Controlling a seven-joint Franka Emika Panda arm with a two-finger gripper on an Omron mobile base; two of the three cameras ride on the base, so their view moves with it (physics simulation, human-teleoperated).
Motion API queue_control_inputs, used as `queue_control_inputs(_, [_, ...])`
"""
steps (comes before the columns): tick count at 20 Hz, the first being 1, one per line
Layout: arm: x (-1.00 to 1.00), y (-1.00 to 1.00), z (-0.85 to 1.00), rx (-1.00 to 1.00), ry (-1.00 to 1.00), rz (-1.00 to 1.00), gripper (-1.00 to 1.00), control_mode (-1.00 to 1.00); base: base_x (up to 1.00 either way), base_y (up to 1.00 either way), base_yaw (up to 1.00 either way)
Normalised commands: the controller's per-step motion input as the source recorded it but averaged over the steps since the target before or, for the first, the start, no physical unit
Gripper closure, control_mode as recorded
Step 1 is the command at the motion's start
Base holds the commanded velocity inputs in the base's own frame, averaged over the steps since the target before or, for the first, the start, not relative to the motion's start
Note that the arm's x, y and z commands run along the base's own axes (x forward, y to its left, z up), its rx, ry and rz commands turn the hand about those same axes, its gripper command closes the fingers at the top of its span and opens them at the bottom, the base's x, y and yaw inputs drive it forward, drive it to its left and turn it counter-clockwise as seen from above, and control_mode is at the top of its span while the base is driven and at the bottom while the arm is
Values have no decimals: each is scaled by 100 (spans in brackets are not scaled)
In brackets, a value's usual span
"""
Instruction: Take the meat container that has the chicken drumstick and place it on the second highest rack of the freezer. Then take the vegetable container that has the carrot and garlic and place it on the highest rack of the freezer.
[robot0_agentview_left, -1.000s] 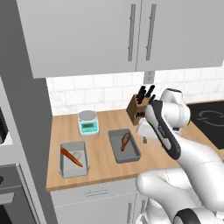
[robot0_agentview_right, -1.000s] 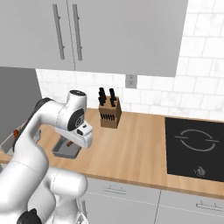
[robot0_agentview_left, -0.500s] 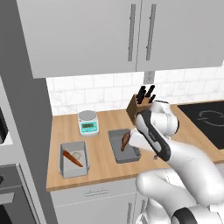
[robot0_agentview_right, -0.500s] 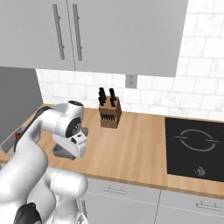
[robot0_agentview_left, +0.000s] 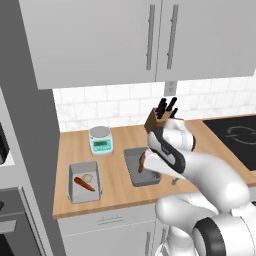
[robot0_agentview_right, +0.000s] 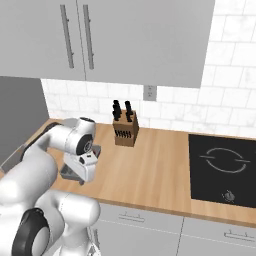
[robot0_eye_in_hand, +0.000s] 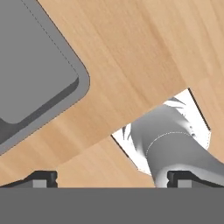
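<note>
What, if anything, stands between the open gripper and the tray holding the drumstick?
Nothing visible does. The gripper hangs open over bare counter beside the meat container, whose corner lies just ahead. The chicken drumstick lies inside it. The knife block stands behind, out of the way.

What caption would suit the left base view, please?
Open hand lowered beside the grey tray holding the chicken drumstick.

A wooden worktop (robot0_agentview_left: 117, 187) crosses mid-frame under grey wall cabinets (robot0_agentview_left: 100, 40) and a white tiled wall (robot0_agentview_left: 115, 105). A black hob (robot0_agentview_right: 222, 170) lies at right, and grey drawers (robot0_agentview_right: 150, 232) run along the bottom.
</note>
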Motion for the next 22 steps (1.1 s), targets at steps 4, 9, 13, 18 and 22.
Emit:
queue_control_inputs(4, [4,0,-2,-8,0,-7,-100,-100,0,0,0])
queue_control_inputs(9, [3,0,-29,-16,-3,-1,-100,-100,0,0,0])
queue_control_inputs(13, [1,0,-19,-13,-8,0,-100,-100,0,0,0])
queue_control_inputs(18, [24,0,-2,-6,-2,0,-100,-100,0,0,0])
queue_control_inputs(22, [30,0,-14,-2,-3,0,-100,-100,0,0,0])
